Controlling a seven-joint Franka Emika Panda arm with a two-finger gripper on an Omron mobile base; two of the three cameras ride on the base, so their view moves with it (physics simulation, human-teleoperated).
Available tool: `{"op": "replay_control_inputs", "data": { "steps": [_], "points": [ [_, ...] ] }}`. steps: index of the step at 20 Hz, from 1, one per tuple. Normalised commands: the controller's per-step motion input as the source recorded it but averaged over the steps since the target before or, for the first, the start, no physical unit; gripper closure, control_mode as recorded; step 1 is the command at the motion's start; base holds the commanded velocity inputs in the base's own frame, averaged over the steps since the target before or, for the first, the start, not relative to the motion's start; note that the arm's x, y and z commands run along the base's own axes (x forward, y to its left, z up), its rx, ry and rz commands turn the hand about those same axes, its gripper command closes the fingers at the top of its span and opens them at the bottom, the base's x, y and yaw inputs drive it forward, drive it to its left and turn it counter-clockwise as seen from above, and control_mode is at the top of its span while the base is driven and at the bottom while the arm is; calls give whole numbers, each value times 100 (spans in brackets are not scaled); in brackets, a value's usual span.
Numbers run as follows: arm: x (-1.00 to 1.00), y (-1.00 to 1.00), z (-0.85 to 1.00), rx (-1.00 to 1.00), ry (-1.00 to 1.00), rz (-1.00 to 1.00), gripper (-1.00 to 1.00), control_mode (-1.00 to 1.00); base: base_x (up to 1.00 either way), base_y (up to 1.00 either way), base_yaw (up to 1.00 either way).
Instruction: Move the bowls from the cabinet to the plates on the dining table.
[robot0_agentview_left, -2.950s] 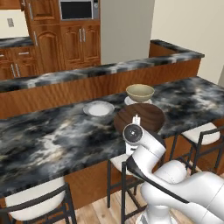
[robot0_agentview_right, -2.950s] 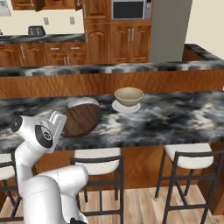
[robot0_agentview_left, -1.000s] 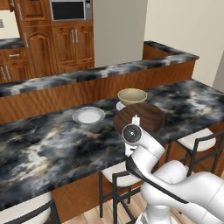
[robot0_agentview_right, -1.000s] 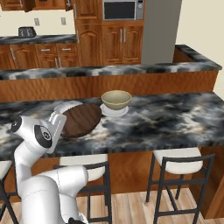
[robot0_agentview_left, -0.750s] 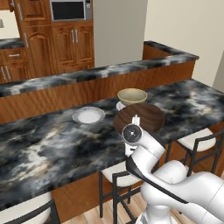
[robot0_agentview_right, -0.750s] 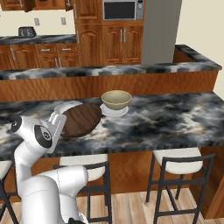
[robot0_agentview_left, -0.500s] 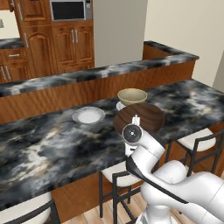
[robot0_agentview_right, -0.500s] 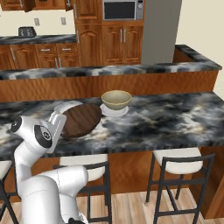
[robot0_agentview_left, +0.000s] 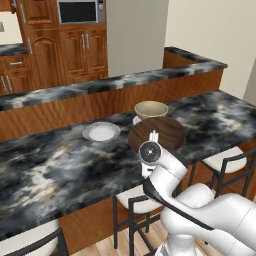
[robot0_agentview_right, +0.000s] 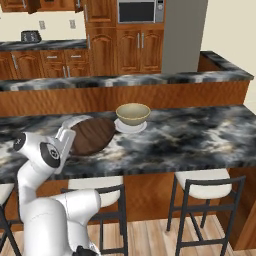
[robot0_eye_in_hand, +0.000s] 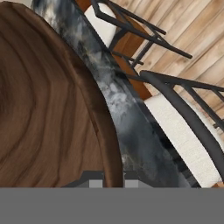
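The gripper (robot0_eye_in_hand: 113, 175) is at the near edge of the dining table (robot0_agentview_left: 60, 170), with its fingers pinched on the rim of the dark brown bowl (robot0_agentview_left: 159, 132). In the hand view the bowl's wood-grained wall (robot0_eye_in_hand: 48, 113) runs right down to the finger tips, with the rim passing between them. The bowl is tilted, its opening turned toward the arm, and it hangs above the marble top rather than resting flat; whether its lower edge touches the top cannot be told. In the right base view the bowl (robot0_agentview_right: 92, 135) sits just beside the white wrist (robot0_agentview_right: 50, 152).

Below the table edge stand black-framed stools with white seats (robot0_agentview_right: 207, 189), on a wooden plank floor (robot0_agentview_right: 165, 240).

Just beyond the held bowl, the pale beige bowl (robot0_agentview_left: 151, 110) stands upright on a plate (robot0_agentview_right: 131, 126) on the table top. A second plate (robot0_agentview_left: 101, 132) lies bare on the marble, to the left of both bowls in the left base view, apart from them.

Behind the dining table runs a raised marble-topped ledge (robot0_agentview_left: 115, 82) with a brown wooden face. Farther back stand reddish-brown cabinets (robot0_agentview_right: 147, 50) with vertical grey bar handles, and a built-in microwave (robot0_agentview_right: 139, 11) above them. A grey panel (robot0_agentview_right: 182, 35) rises beside the cabinets.
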Motion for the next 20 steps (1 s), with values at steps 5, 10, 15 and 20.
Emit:
{"op": "replay_control_inputs", "data": {
  "steps": [5, 10, 15, 20],
  "points": [
    [66, 5, -1, 11, 0, 8, 100, -100, 0, 0, 0],
    [80, 0, 0, 22, 2, 15, 100, -100, 0, 0, 0],
    [69, 12, 0, 10, 3, 12, 100, -100, 0, 0, 0],
    [67, 25, 0, 3, 2, 6, 100, -100, 0, 0, 0]
  ]
}}
